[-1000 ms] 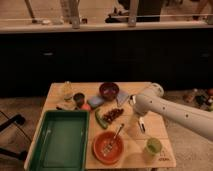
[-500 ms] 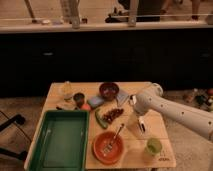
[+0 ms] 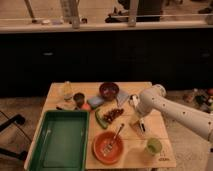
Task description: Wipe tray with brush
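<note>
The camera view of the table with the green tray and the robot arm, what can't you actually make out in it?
- Gripper, right of centre over the table: the arm's white casing partly covers it.
- Brush: only a pale streak on the table under the gripper, its bristle end too small to tell.
- Tray: near edge cut off by the bottom frame edge.
- Small items behind the tray: too blurred to identify.

A light wooden table [image 3: 134, 152] fills the lower centre, standing on pale speckled floor [image 3: 22, 107]. Behind it a dark wall panel [image 3: 100, 60] spans mid-frame, topped by a pale ledge [image 3: 100, 26] under dim, warm light
</note>
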Robot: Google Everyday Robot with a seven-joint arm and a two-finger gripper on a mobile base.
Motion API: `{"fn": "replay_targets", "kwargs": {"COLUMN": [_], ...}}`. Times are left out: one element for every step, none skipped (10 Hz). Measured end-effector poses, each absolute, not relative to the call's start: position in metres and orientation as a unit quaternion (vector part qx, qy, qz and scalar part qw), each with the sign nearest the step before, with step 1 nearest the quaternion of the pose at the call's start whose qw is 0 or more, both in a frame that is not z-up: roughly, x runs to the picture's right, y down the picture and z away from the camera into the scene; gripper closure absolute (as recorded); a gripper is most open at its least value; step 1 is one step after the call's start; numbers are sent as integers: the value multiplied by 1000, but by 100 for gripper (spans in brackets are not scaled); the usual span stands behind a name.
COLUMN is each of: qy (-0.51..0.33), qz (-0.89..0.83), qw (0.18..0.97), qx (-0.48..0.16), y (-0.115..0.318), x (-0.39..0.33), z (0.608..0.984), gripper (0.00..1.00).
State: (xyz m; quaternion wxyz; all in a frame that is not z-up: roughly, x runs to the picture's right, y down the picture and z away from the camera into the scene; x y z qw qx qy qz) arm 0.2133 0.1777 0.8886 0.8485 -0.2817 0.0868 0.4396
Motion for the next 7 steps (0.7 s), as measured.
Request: {"fn": "replay_targets", "kwargs": {"qy": [82,79,73,67,67,68,69], "qz": [443,446,453,459,462,461,461], "qw": [846,844,840,835,831,831,831], "qx": [-284,-286,-290,-298,-302,-303,-304], "y": [178,178,178,180,183,183,184], "x": [214,214,216,219,221,221,221], "z": [888,888,887,888,889,888,888], "gripper": [57,64,77,87,95,99,100]}}
